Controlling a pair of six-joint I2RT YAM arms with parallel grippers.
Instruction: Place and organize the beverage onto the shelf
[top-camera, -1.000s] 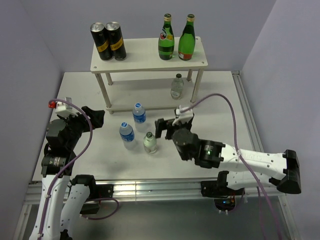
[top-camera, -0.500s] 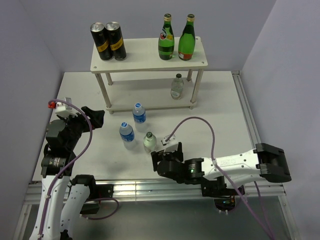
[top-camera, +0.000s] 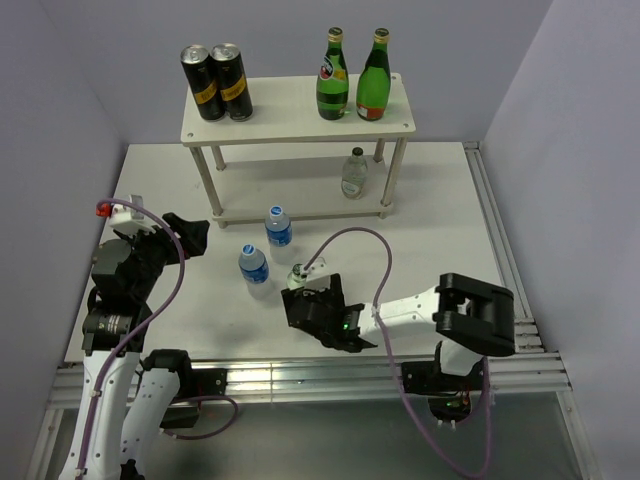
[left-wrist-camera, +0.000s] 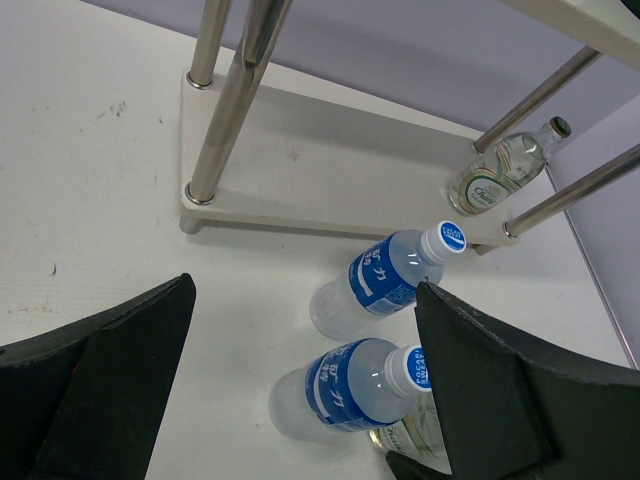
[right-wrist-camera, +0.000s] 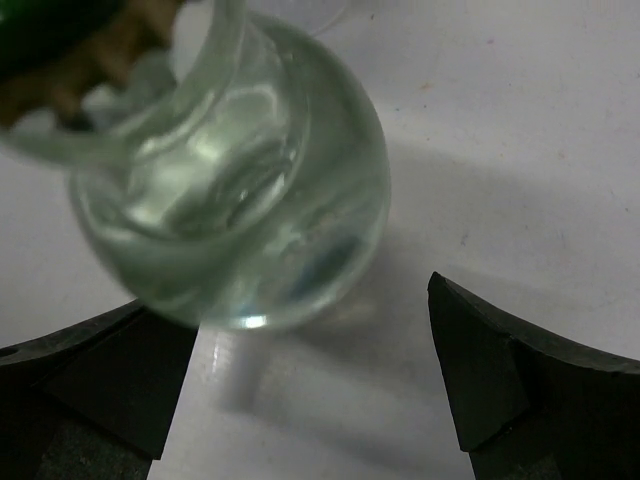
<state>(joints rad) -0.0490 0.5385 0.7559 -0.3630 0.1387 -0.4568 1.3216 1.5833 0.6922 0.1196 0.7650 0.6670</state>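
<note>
The shelf (top-camera: 290, 125) stands at the back with two black cans (top-camera: 217, 82) and two green bottles (top-camera: 354, 75) on its top board and a clear glass bottle (top-camera: 354, 172) on its lower board. Two blue-label water bottles (top-camera: 279, 228) (top-camera: 254, 266) and a small clear glass bottle with a green cap (top-camera: 297, 276) stand on the table in front. My right gripper (top-camera: 302, 298) is open, low at the near side of that glass bottle (right-wrist-camera: 230, 190), whose body sits at the mouth of the jaws (right-wrist-camera: 310, 390). My left gripper (top-camera: 190, 236) is open and empty, left of the water bottles (left-wrist-camera: 350, 400).
The shelf's thin legs (left-wrist-camera: 215, 110) and lower board (left-wrist-camera: 330, 170) lie just behind the water bottles. Grey walls close in on the left, back and right. The right arm's cable (top-camera: 350, 240) loops over the table to the right of the bottles.
My right arm has folded back from in front of the shelf, and its gripper has swung low and left up to the small glass bottle. The left arm has not moved.
</note>
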